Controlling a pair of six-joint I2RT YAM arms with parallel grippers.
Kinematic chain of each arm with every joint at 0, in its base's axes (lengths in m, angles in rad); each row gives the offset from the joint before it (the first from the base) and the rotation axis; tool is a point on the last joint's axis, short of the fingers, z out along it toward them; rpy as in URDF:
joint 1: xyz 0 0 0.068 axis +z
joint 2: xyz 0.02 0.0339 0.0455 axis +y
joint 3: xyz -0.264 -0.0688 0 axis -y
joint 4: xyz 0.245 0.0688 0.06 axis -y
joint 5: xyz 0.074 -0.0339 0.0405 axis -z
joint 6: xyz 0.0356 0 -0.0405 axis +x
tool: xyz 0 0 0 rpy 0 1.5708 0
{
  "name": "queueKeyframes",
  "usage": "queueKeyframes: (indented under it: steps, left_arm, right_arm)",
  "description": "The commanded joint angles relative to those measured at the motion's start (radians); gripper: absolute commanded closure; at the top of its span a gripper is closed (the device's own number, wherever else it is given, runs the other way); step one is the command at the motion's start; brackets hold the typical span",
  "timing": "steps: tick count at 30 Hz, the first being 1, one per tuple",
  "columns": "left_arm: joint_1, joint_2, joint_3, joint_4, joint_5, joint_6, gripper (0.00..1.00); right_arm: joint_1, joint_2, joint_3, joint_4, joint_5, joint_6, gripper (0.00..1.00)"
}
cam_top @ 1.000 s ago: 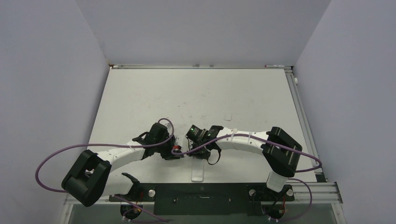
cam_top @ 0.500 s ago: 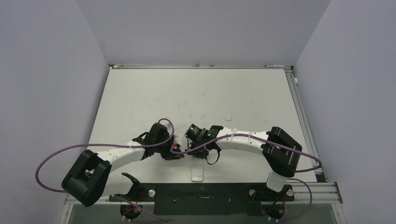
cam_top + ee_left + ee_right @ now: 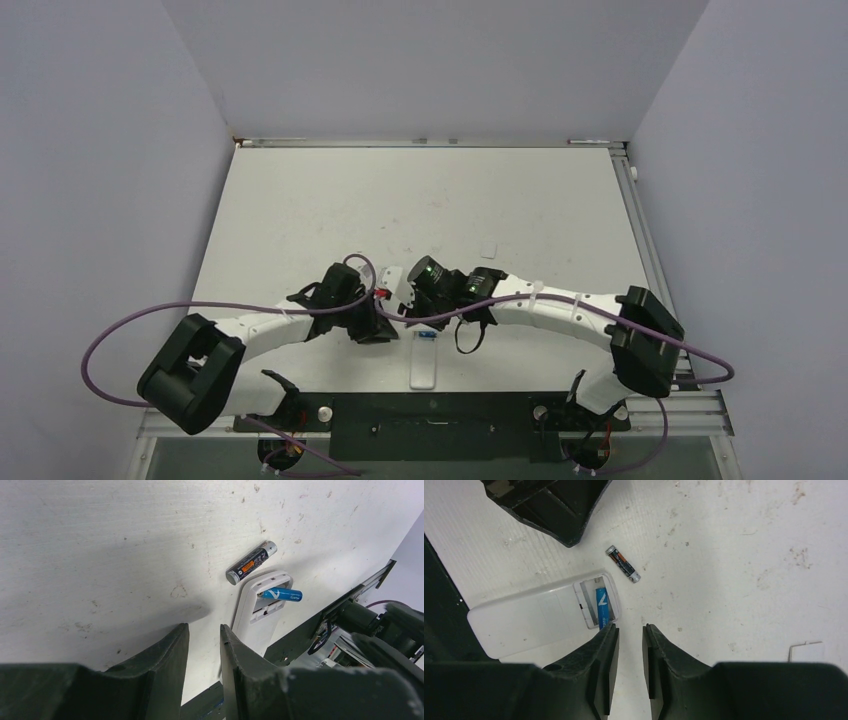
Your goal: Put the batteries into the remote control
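Scuffed white desk (image 3: 724, 555). White rect. plastic remote (image 3: 529, 617), back up, lies just beside right gripper (image 3: 630, 630); dark grey-black cyl. battery (image 3: 622, 564) ahead of it, near remote's end. Small white sq. plastic piece (image 3: 806, 651) opp. side.

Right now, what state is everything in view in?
White rectangular plastic remote control: face down, battery compartment uncovered.
Blue cylindrical battery: askew in compartment, unseated.
Dark grey-black cylindrical battery: loose on table, beside remote.
Small white square plastic piece: flat on table.
Left gripper: slightly open, empty.
Right gripper: slightly open, empty.
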Motion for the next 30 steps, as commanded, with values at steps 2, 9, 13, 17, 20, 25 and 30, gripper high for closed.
queueKeyframes:
  steps: [2, 9, 13, 17, 20, 25, 30]
  left_arm:
    - [0.000, 0.034, -0.001, -0.014, -0.017, 0.011, 0.73]
    - [-0.012, 0.057, 0.006, 0.000, -0.007, 0.007, 0.72]
    - [-0.029, 0.069, 0.009, 0.007, -0.008, -0.001, 0.73]
    - [-0.051, 0.070, 0.011, 0.012, -0.018, -0.014, 0.73]
    - [-0.066, 0.076, 0.011, 0.016, -0.028, -0.023, 0.73]
    - [-0.086, 0.085, 0.012, 0.025, -0.037, -0.033, 0.73]
    - [-0.094, 0.086, 0.014, 0.027, -0.048, -0.037, 0.73]
  right_arm:
    - [0.003, -0.120, -0.044, 0.040, 0.096, 0.113, 0.74]
    - [-0.003, -0.209, -0.109, 0.053, 0.248, 0.300, 0.73]
    - [-0.008, -0.290, -0.181, 0.109, 0.353, 0.417, 0.73]
    - [-0.026, -0.363, -0.230, 0.136, 0.424, 0.578, 0.73]
    - [-0.052, -0.364, -0.232, 0.091, 0.440, 0.666, 0.74]
    - [-0.085, -0.368, -0.266, 0.098, 0.324, 0.749, 0.81]
    - [-0.089, -0.397, -0.325, 0.167, 0.253, 0.833, 0.69]
